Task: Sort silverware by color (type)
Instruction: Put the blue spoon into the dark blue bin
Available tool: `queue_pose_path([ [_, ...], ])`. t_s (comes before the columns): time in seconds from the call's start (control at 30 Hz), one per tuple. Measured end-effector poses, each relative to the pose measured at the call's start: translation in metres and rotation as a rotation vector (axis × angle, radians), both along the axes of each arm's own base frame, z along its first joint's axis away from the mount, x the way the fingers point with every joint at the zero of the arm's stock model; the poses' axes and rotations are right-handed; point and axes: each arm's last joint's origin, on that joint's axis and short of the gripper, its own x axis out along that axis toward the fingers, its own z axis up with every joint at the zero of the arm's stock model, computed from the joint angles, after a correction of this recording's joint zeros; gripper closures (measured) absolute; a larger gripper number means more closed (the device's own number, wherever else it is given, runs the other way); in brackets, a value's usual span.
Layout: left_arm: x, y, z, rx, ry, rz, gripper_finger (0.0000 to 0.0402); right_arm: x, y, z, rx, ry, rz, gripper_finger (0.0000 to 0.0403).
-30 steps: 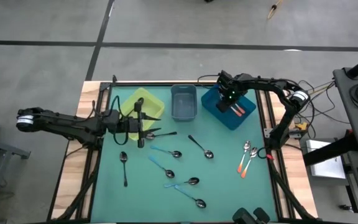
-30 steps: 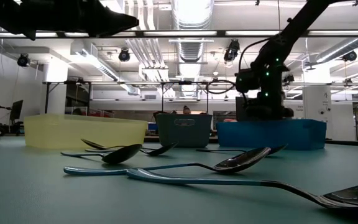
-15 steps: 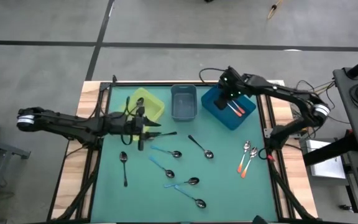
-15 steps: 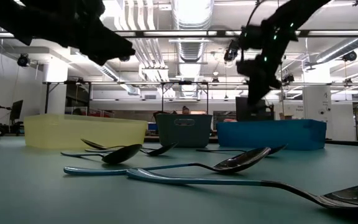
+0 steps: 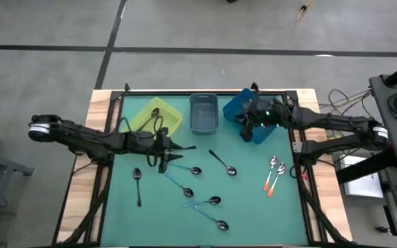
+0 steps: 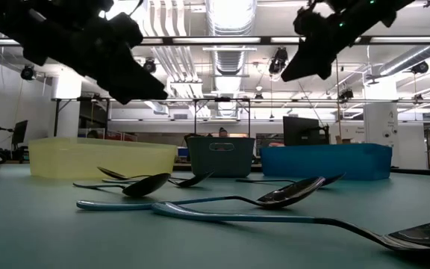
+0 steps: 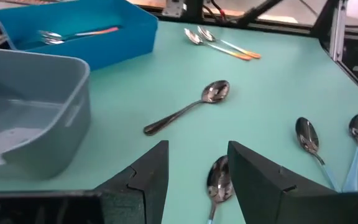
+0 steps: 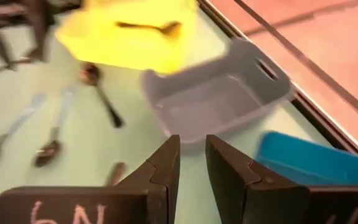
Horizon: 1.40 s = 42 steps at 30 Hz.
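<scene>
High view: black-handled spoon (image 5: 138, 186) lies bowl-end toward bins.

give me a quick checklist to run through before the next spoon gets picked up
1. Left tool open and empty: ok.
2. Left tool lined up over a light blue spoon on the mat: ok.
3. Right tool empty: ok, nothing between its narrowly parted fingers.
4. Orange-handled spoons already in the blue bin: ok.
5. Grey bin free for blue spoons: ok, empty.
6. Orange pair near the right edge waiting: ok, untouched.
</scene>
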Motion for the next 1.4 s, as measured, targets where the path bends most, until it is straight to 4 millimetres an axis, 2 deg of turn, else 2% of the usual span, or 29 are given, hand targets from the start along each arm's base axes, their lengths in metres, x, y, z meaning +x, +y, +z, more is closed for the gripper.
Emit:
queue_pose_path([
  [0.17,0.014,-0.007,-0.005,0.003,0.065,-0.028,0.0256,-0.001,0.023,-0.009,-0.02,-0.074,0.097,0.0335],
  [0.37,0.027,-0.014,-0.019,0.01,0.18,-0.05,0.0256,0.003,0.043,-0.019,-0.049,-0.121,0.197,0.0335],
  [0.87,0.057,-0.026,-0.059,0.011,0.432,-0.067,0.0256,0.004,0.077,-0.027,-0.063,-0.128,0.362,0.0335],
  [1.03,0.064,-0.026,-0.07,0.035,0.533,-0.072,0.0256,0.004,0.083,-0.027,-0.085,-0.127,0.403,0.0335],
  [1.27,0.066,-0.026,-0.074,0.051,0.554,-0.054,0.0257,0.004,0.083,-0.027,-0.086,-0.125,0.401,0.0335],
  [1.4,0.065,-0.026,-0.075,0.059,0.557,-0.043,0.0278,0.003,0.083,-0.027,-0.086,-0.125,0.401,0.0335],
])
